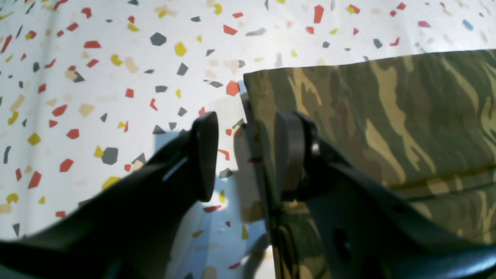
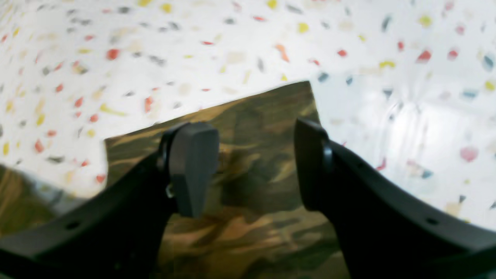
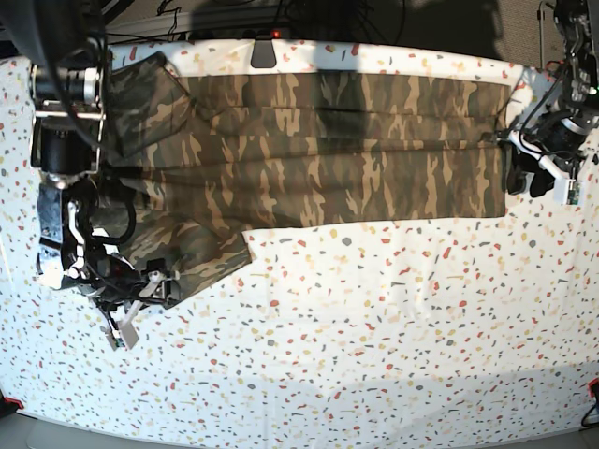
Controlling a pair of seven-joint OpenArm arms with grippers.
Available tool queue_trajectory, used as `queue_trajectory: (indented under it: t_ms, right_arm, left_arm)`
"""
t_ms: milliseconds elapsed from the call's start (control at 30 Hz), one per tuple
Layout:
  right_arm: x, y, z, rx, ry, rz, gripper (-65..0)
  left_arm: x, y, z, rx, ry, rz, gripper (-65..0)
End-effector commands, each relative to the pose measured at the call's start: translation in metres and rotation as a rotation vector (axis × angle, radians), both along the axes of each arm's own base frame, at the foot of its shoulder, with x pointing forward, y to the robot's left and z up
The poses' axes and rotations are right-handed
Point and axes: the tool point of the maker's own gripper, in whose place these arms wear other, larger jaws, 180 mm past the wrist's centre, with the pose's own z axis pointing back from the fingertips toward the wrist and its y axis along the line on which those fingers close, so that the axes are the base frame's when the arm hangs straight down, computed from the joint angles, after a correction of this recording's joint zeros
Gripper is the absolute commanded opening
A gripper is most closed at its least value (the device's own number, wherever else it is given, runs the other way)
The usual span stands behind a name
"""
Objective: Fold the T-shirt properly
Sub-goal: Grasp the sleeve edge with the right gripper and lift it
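T-shirt point(image 3: 337, 159) lies spread lengthwise along the far edge of the table point(image 3: 374, 346), one long fold already laid. Left gripper point(image 1: 246, 157) has jaws apart straddling the shirt's hem corner, gripping nothing; right gripper point(image 2: 255, 166) is wide open over the sleeve end. Both should pinch corners together and lift evenly for a straight next fold.

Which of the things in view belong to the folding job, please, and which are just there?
Belong to the job:
- T-shirt, spread lengthwise
- left end effector, open at the shirt's edge
- right end effector, open above a sleeve

Just there:
- speckled table
- cables on the arm
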Motion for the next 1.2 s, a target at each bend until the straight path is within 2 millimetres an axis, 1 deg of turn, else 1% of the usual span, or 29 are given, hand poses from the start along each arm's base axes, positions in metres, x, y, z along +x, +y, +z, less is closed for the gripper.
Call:
queue_trajectory:
  t_ms: [0,100,300,367,433,600,733,767,867,900,933,1033,1067,1167]
  right_arm:
    - [0.019,-0.009,0.021,0.005,-0.051,-0.02,-29.6]
    - [0.027,-0.023,0.01,0.004,0.023,-0.064,-29.6]
    - [0.038,-0.041,0.002,-0.015,0.118,-0.128,-29.6]
    - [0.036,-0.048,-0.006,-0.048,0.157,-0.158,-29.6]
    - [0.031,-0.051,-0.014,-0.076,0.183,-0.155,-29.6]
    - [0.018,-0.048,-0.036,-0.131,0.246,-0.135,-29.6]
    - [0.01,-0.044,-0.047,-0.153,0.284,-0.13,-29.7]
    - [0.009,-0.042,-0.049,-0.153,0.292,-0.126,-30.7]
    - [0.001,-0.033,-0.056,-0.159,0.349,-0.109,-39.1]
    - [-0.002,-0.03,-0.059,-0.162,0.373,-0.101,-41.1]
    - [-0.005,-0.026,-0.061,-0.164,0.392,-0.094,-42.3]
    - [-0.01,-0.012,-0.065,-0.159,0.429,-0.046,-42.7]
    - [-0.011,-0.008,-0.066,-0.157,0.436,-0.032,-43.7]
    - [-0.011,0.002,-0.067,-0.144,0.441,-0.012,-52.6]
  left_arm:
    - [0.008,0.003,0.015,0.006,-0.053,-0.001,-41.3]
    - [0.008,0.003,0.015,0.006,-0.053,-0.001,-41.3]
    - [0.008,0.003,0.015,0.009,-0.053,-0.002,-41.3]
    - [0.008,0.003,0.015,0.009,-0.053,-0.002,-41.3]
    - [0.008,0.003,0.015,0.009,-0.052,-0.002,-41.3]
    - [0.008,0.003,0.015,0.009,-0.053,-0.002,-41.3]
    - [0.008,0.003,0.015,0.009,-0.052,-0.002,-41.3]
    - [0.008,0.003,0.015,0.009,-0.052,-0.002,-41.3]
    - [0.008,0.003,0.015,0.009,-0.052,-0.002,-41.3]
    - [0.008,0.003,0.015,0.009,-0.053,-0.002,-41.3]
    - [0.008,0.003,0.015,0.009,-0.053,-0.002,-41.3]
    - [0.008,0.003,0.015,0.009,-0.053,-0.002,-41.3]
    - [0.008,0.003,0.015,0.009,-0.053,-0.002,-41.3]
    - [0.008,0.003,0.015,0.009,-0.052,-0.002,-41.3]
